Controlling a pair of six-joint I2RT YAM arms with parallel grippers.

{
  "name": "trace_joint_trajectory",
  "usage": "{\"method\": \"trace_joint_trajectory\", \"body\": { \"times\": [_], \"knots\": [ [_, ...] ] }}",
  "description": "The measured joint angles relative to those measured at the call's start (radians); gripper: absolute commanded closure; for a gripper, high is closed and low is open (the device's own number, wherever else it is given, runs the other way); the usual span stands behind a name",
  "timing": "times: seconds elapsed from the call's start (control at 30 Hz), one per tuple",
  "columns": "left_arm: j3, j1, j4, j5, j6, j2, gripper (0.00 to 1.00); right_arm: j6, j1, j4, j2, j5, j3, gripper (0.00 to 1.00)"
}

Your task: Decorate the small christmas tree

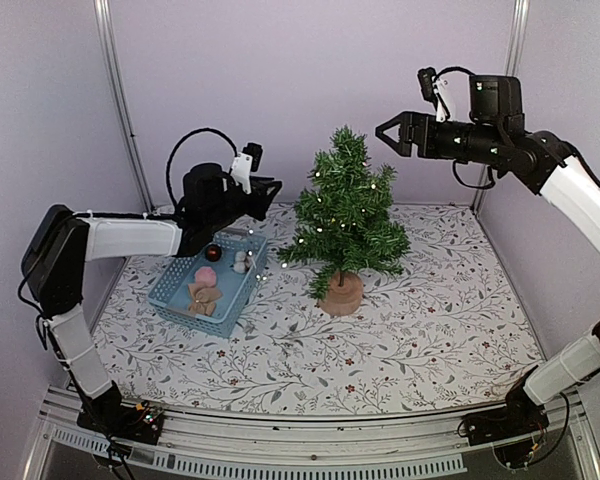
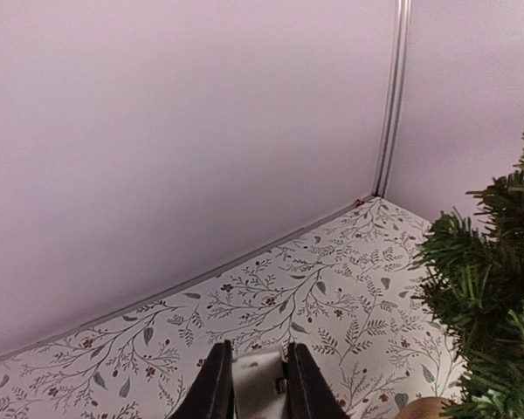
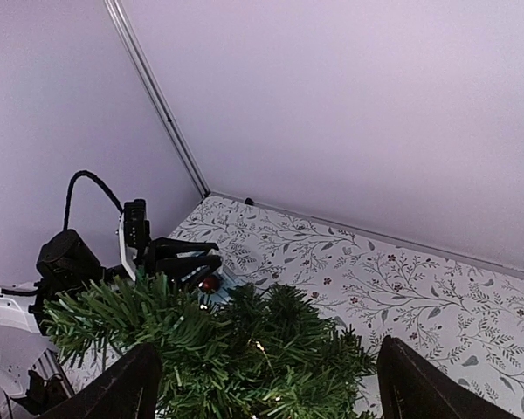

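Observation:
The small christmas tree [image 1: 345, 212] stands mid-table on its round wooden base [image 1: 342, 295], with tiny lights among its branches. My left gripper [image 1: 271, 189] hovers above the far end of the blue basket [image 1: 172, 290], left of the tree. Its fingers [image 2: 217, 384] are shut on a small silvery-grey piece [image 2: 258, 384]; what kind of ornament it is I cannot tell. My right gripper [image 1: 384, 130] hangs open and empty just up and right of the treetop. In the right wrist view the treetop [image 3: 244, 349] lies between and below its wide-spread fingers [image 3: 131, 388].
The basket holds a red ball [image 1: 213, 253], a white figure [image 1: 241, 262], a pink piece [image 1: 205, 277] and a tan gingerbread shape [image 1: 204, 299]. Purple walls enclose the back and both sides. The floral tablecloth [image 1: 430, 320] stretches in front of and right of the tree.

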Motion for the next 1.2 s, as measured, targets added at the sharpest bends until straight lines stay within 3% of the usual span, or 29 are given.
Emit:
{"method": "trace_joint_trajectory", "body": {
  "times": [0.2,0.43,0.67,0.97,1.2],
  "knots": [
    [0.018,0.029,0.17,0.162,-0.039,0.105,1.0,-0.003,-0.159,0.033,-0.002,-0.15,0.0,0.14],
    [0.188,0.063,0.307,0.342,-0.115,0.256,0.99,0.037,-0.335,0.127,0.006,-0.333,0.0,0.2],
    [0.379,0.065,0.376,0.444,-0.164,0.339,0.96,0.084,-0.357,0.218,0.125,-0.478,0.037,0.29],
    [0.533,0.091,0.512,0.52,-0.292,0.485,0.96,0.114,-0.372,0.279,0.34,-0.647,0.146,0.48],
    [0.627,0.094,0.583,0.561,-0.408,0.583,0.96,0.159,-0.372,0.365,0.463,-0.782,0.212,0.51]
  ]
}}
